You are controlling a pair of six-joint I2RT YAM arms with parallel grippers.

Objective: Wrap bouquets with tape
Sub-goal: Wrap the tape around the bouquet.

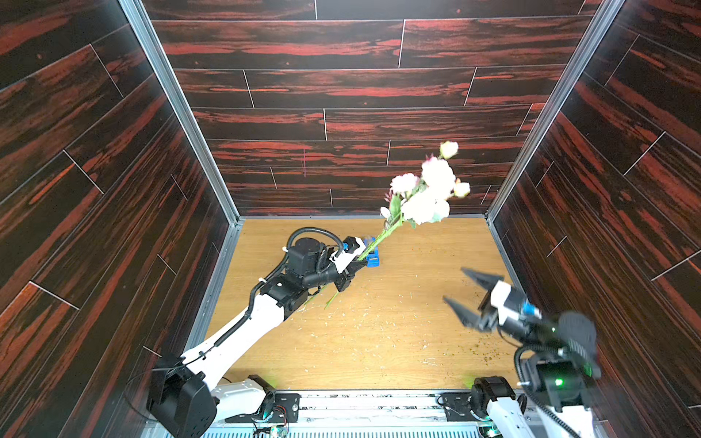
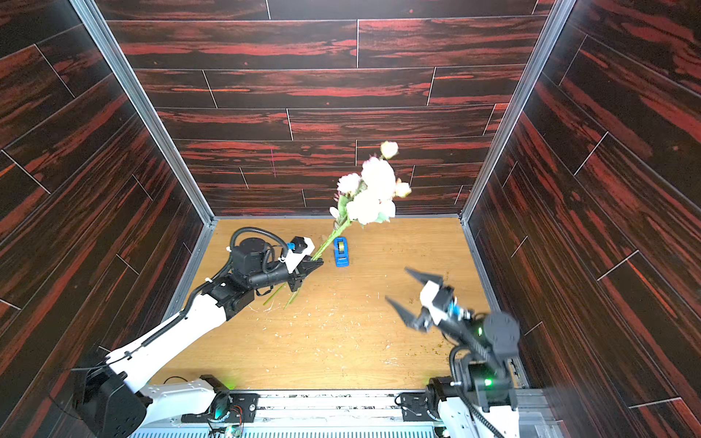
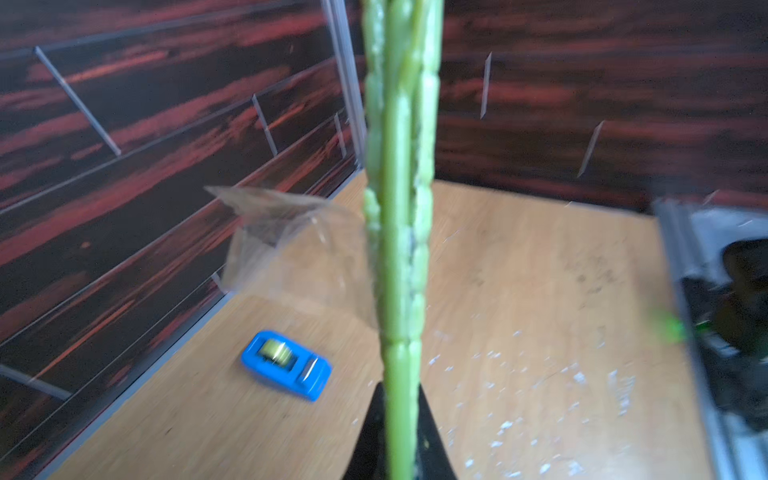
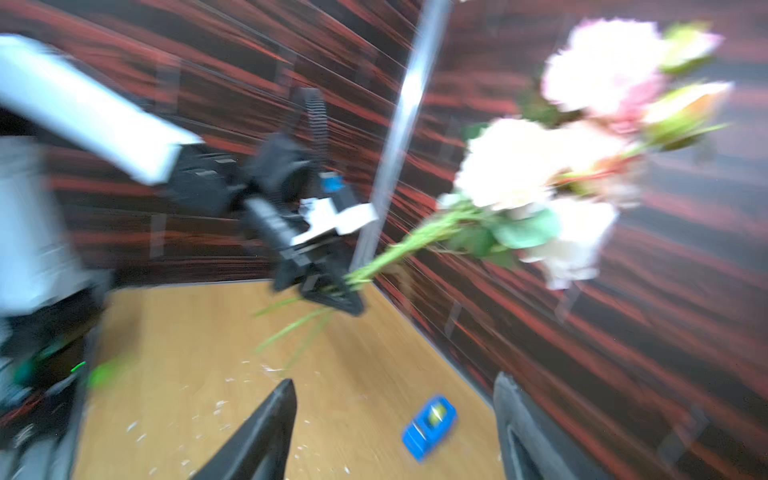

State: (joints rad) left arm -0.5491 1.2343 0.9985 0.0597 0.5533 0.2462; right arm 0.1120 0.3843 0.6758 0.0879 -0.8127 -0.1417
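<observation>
Left wrist view shows our left gripper (image 3: 400,432) pinching the light, springy, top-heavy bouquet (image 3: 399,249) low down, a sound hold we judge; our right gripper (image 1: 454,284) gapes empty.

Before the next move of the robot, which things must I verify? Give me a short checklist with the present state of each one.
1. Left hand shut on the stems: ok.
2. Right hand open and empty: ok.
3. Tape piece pressed flat on the stems: not ok, a clear flap stands out sideways.
4. Tape goes fully round the stems: cannot tell.
5. Dispenser on the table, apart from both hands: ok.
</observation>
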